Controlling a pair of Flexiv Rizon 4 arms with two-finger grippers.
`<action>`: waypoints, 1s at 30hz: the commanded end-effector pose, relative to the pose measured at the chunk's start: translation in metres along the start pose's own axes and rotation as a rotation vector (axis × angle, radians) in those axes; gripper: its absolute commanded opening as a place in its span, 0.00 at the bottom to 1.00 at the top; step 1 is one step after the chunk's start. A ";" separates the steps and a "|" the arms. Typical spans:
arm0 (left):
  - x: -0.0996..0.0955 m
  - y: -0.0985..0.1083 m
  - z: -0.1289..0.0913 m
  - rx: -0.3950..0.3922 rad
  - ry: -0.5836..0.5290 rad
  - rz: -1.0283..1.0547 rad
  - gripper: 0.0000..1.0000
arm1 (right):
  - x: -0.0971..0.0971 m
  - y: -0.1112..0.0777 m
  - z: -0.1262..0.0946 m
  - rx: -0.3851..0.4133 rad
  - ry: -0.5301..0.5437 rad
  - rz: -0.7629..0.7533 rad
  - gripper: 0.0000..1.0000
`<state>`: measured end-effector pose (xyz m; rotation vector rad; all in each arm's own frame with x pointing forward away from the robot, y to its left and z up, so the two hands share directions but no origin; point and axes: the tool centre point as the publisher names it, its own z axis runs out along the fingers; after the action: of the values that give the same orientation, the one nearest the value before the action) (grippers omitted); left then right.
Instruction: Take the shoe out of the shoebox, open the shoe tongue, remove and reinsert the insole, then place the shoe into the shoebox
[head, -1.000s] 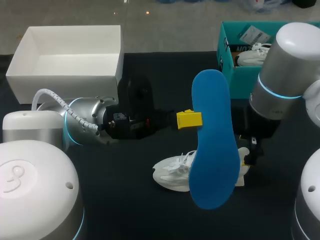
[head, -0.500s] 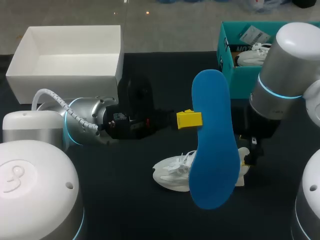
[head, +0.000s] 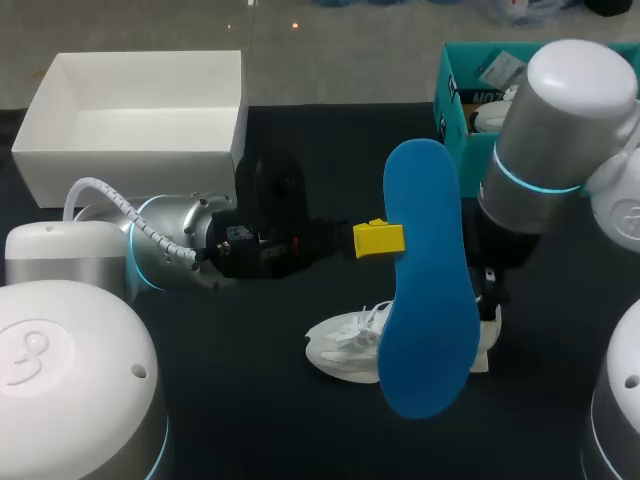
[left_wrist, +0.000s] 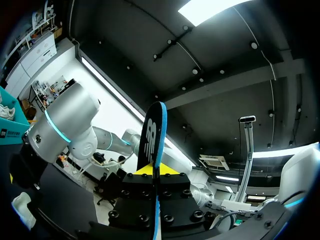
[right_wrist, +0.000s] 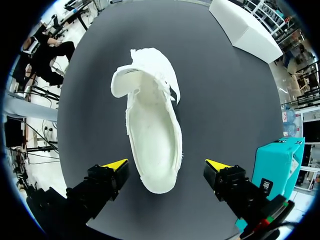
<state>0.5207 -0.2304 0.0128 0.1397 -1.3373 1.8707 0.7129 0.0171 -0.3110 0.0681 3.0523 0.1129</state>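
Left gripper, arm stretched level, pinches the blue insole upright, while the right gripper points down, spread wide, straddling the heel of the white shoe, seemingly untouched.

Left arm in from the left side, stretched out high and nearly level, wrist aimed toward the middle. Left hand clamped on the edge of the blue insole, fingers tight together on either side of it, one yellow tip showing from above. Right arm in from the right, big elbow up high, wrist aimed straight down. Right hand spread wide, yellow fingertips well apart, gripping nothing.
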 end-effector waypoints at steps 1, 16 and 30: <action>0.005 0.001 0.005 0.003 -0.014 -0.001 0.00 | -0.012 0.024 0.021 0.034 0.007 -0.023 1.00; 0.005 0.001 0.005 0.003 -0.014 -0.001 0.00 | -0.012 0.052 0.057 0.057 0.048 -0.073 1.00; 0.005 0.001 0.005 0.003 -0.014 -0.001 0.00 | -0.003 0.062 0.067 0.033 0.085 -0.069 0.00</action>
<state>0.5207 -0.2304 0.0128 0.1397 -1.3373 1.8707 0.7242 0.0827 -0.3690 -0.0400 3.1389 0.0558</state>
